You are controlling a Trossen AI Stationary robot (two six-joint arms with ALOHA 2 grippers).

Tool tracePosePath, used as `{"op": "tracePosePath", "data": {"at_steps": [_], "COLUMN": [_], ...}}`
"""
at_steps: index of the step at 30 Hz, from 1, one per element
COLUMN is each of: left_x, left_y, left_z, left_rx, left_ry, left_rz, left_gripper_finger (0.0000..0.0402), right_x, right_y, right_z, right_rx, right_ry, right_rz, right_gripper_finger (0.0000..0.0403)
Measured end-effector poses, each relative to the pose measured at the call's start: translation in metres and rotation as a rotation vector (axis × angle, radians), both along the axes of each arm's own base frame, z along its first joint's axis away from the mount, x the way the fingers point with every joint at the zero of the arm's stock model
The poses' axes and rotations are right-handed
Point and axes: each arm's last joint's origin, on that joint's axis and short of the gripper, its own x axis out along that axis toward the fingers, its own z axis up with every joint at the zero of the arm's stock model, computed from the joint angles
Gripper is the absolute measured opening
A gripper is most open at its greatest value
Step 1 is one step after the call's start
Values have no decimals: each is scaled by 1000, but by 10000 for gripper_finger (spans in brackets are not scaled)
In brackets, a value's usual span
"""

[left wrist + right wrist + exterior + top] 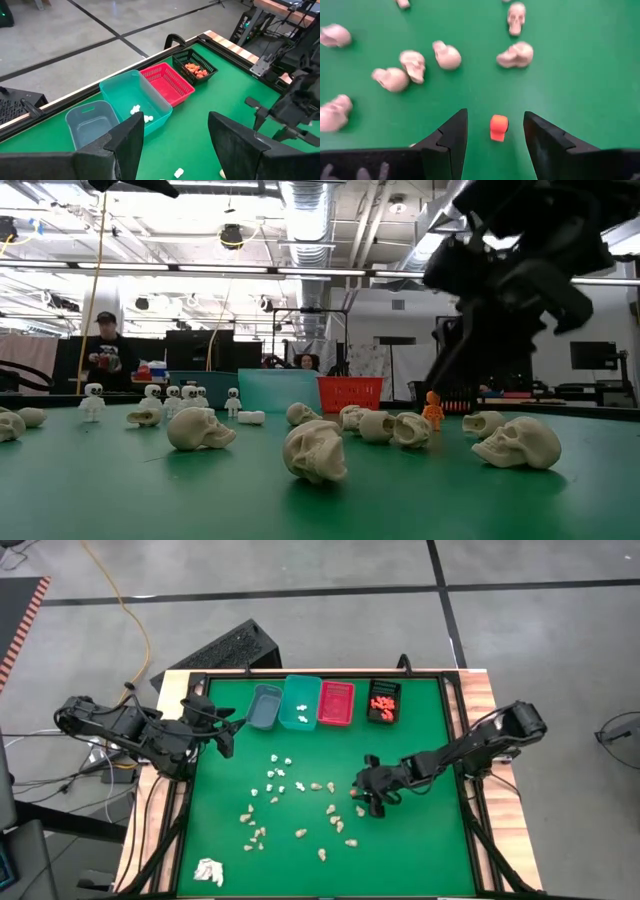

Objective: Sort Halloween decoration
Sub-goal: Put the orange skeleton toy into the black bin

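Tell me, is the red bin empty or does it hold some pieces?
Empty. The left wrist view looks straight into the red bin and shows only its bare mesh floor, while the black bin beside it holds orange pieces.

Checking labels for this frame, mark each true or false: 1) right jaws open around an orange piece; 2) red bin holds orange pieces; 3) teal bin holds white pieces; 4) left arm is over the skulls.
1) True: the right gripper stands open, the orange piece between its jaws, untouched.
2) False: the red bin looks empty; orange pieces lie in the black bin.
3) True: white pieces lie in the teal bin.
4) False: the left gripper waits open near the grey bin, away from the skulls.
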Motion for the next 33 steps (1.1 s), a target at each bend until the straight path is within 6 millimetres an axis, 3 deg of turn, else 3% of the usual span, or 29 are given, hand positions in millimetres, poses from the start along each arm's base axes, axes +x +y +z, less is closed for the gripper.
{"op": "tracePosePath", "data": {"at_steps": [8, 29, 33], "left_x": [0, -1, -1], "left_y": [0, 0, 0], "left_z": [-1, -1, -1], "left_rx": [2, 7, 7], "left_ry": [8, 18, 18], "left_rz": [0, 2, 2], "left_gripper_finger": [210, 210, 210], "right_x": [3, 4, 5], "right_y": [0, -5, -6], "right_z": [-18, -17, -16], "right_rx": [32, 92, 98], "right_ry": [72, 70, 58], "right_rz": [-52, -126, -131], "right_gripper_finger": [171, 12, 8]}}
